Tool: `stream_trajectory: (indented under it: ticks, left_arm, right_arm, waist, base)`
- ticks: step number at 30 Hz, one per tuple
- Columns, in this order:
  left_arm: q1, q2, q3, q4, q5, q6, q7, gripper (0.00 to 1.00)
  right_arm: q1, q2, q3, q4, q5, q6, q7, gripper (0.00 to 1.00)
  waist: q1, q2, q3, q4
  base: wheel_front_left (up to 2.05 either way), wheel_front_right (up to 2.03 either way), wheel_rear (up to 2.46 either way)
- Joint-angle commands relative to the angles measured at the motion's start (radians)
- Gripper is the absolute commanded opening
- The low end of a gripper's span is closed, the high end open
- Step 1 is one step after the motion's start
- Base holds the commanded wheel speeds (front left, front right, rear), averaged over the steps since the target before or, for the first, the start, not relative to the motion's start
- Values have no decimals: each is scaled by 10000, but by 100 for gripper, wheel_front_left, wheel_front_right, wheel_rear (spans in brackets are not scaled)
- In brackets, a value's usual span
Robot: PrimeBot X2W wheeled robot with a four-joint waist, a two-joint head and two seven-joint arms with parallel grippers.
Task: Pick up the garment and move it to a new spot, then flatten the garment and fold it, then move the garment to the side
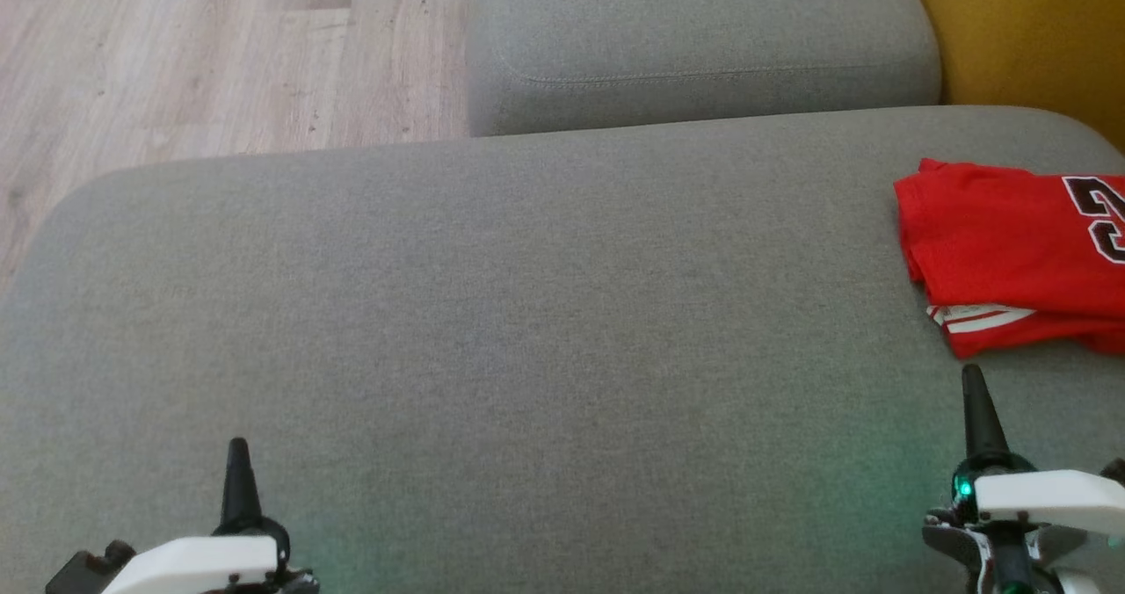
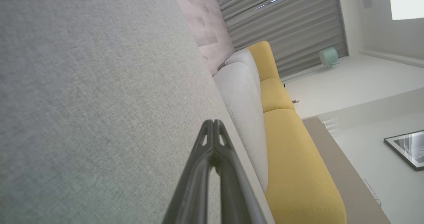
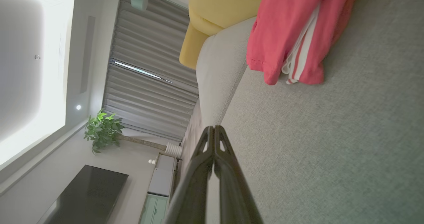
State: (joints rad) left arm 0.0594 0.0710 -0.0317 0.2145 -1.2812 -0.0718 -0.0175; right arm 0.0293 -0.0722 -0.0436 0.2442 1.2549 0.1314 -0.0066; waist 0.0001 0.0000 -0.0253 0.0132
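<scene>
Left gripper (image 1: 237, 450) low in head view, over bare fabric of the grey sofa seat (image 1: 527, 313). Fingers pressed together, tips meeting, nothing between them. Right gripper (image 1: 972, 374) same: pressed together, empty. Its tip is near the red jersey (image 1: 1002, 242), and in the right wrist view it sits apart from it. Jersey lies folded at the right end of the seat, cut off by the frame edge. Dark white-outlined number on top, white-striped trim showing at the near fold. Second grey cushion (image 1: 703, 40) behind the seat, yellow cushion (image 1: 1028, 23) top right, wood floor (image 1: 176, 67) top left.
</scene>
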Motion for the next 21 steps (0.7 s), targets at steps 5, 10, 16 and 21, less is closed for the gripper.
stream_trajectory:
  ticks: [5, 10, 16, 21]
  left_arm:
    - [-792, 125, 426, -185, -667, -170, 182, 0]
    - [-953, 121, 540, -95, -1234, -250, 331, 0]
    - [-1148, 115, 679, 13, -1913, -346, 511, 0]
    - [-1310, 109, 796, 103, -2478, -426, 662, 0]
  right_arm:
    - [-639, -67, 19, -235, 727, -6, 171, 0]
    - [-773, -56, -58, -192, 1315, -6, 319, 0]
    - [-935, -42, -152, -142, 2019, -7, 497, 0]
    - [-1070, -30, -231, -99, 2605, -7, 646, 0]
  waist:
    - [-1, 0, 44, -21]
    - [-1, 0, 90, -42]
    - [-1, 0, 145, -67]
    - [-1, 0, 192, -89]
  base:
    - [0, 0, 0]
    - [0, 0, 0]
    - [0, 0, 0]
    - [0, 0, 0]
